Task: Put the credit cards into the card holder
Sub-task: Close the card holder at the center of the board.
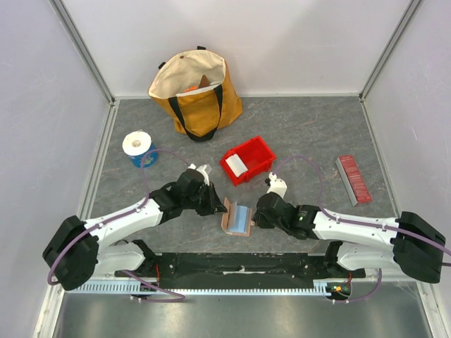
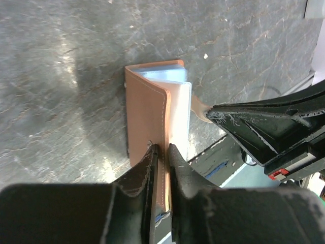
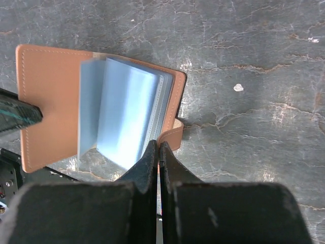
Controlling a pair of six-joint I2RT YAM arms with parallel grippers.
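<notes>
The tan card holder (image 1: 237, 217) lies open on the grey table between both arms, near the front edge. Pale blue sleeves (image 3: 127, 112) stand up from its middle; I cannot tell whether cards sit in them. My left gripper (image 1: 220, 206) pinches the raised left cover (image 2: 147, 117), the leather edge sitting between its fingertips (image 2: 162, 150). My right gripper (image 1: 254, 217) is shut (image 3: 159, 147) on the holder's right edge by the tan tab (image 3: 172, 134). A white credit card (image 1: 237, 165) lies inside the red bin.
The red bin (image 1: 257, 151) stands just behind the holder. A yellow tote bag (image 1: 197, 91) sits at the back, and a white and blue tape roll (image 1: 137, 146) at the left. A dark-red ribbed bar (image 1: 354, 179) lies at the right.
</notes>
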